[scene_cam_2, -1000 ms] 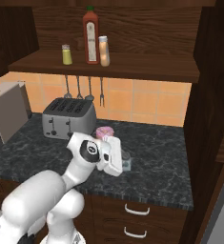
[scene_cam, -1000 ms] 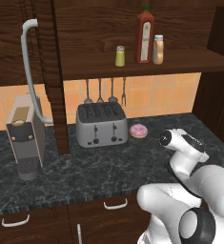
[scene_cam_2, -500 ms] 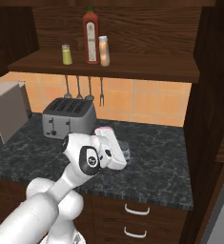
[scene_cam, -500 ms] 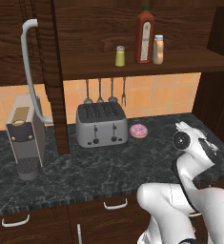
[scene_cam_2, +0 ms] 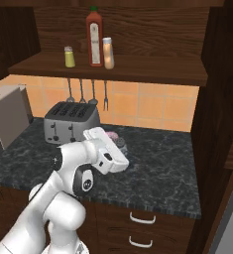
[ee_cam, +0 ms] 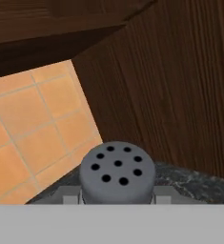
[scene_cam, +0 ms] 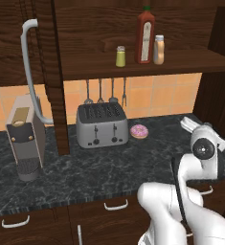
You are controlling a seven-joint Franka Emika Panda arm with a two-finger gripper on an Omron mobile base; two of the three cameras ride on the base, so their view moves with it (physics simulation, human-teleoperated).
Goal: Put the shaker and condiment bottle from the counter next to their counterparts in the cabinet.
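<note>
In the hand view the shaker (ee_cam: 117, 171) shows its grey, hole-pierced top close up, and my gripper (ee_cam: 117, 196) is shut on it, a finger tip at each side. It is held above the dark counter near the right wood wall. On the cabinet shelf (scene_cam: 133, 68) the condiment bottle (scene_cam: 158, 49) (scene_cam_2: 107, 53) stands right beside the tall red bottle (scene_cam: 145, 36) (scene_cam_2: 93, 37). The yellow-green shaker (scene_cam: 120, 56) (scene_cam_2: 68, 56) stands a little left of them.
A toaster (scene_cam: 101, 125) and a pink donut (scene_cam: 139, 131) sit on the black stone counter (scene_cam: 85, 167). A coffee machine (scene_cam: 25, 139) stands at the left. The open cabinet door with its curved grey handle (scene_cam: 30, 62) hangs above it. A dark wood wall (scene_cam_2: 217, 99) closes the right side.
The arm has swung the hand toward the right wall and slightly upward, with the shaker still gripped. Nothing on the shelf or the counter has moved.
</note>
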